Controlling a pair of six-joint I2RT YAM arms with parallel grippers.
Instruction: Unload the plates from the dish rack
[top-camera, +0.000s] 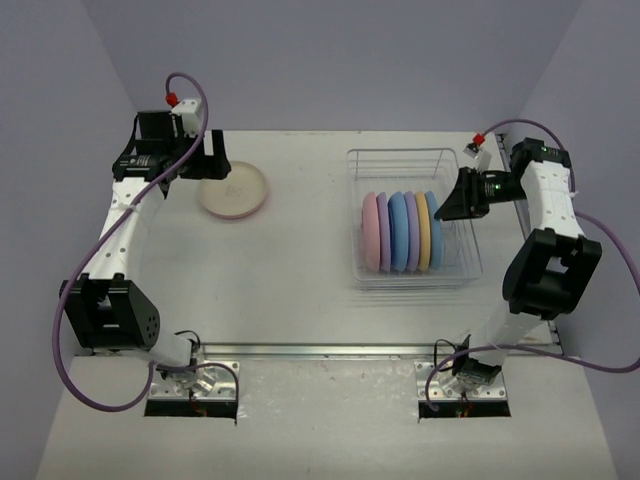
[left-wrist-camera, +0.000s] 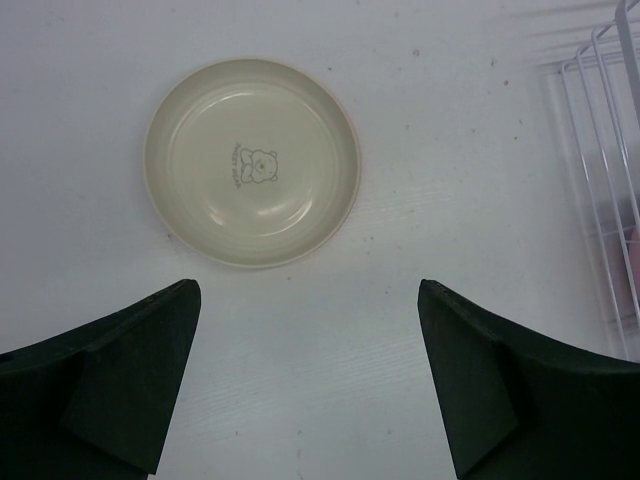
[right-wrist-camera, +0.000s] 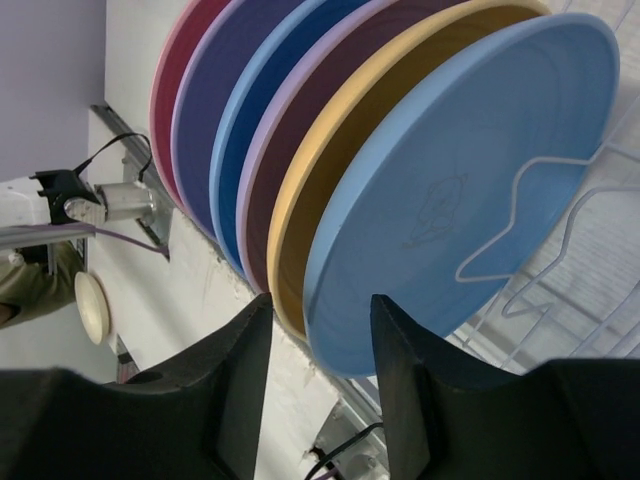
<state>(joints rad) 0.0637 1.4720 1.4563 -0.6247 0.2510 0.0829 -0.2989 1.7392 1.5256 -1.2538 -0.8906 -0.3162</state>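
Observation:
The wire dish rack (top-camera: 400, 158) stands at the right of the table and holds several plates (top-camera: 400, 232) on edge: pink, lilac, blue, lilac, yellow and blue. My right gripper (top-camera: 447, 200) is at the rack's right side. In the right wrist view its fingers (right-wrist-camera: 322, 305) stand open on either side of the lower rim of the nearest blue plate (right-wrist-camera: 470, 170), with a gap at the left finger. A cream plate (top-camera: 233, 190) lies flat on the table at the left. My left gripper (left-wrist-camera: 310, 290) hovers wide open and empty just beside this cream plate (left-wrist-camera: 252, 160).
A rack divider wire (right-wrist-camera: 540, 200) crosses the face of the blue plate. The yellow plate (right-wrist-camera: 300, 200) stands right behind it. The rack's corner (left-wrist-camera: 590, 150) shows at the right edge of the left wrist view. Grey walls enclose the table on three sides.

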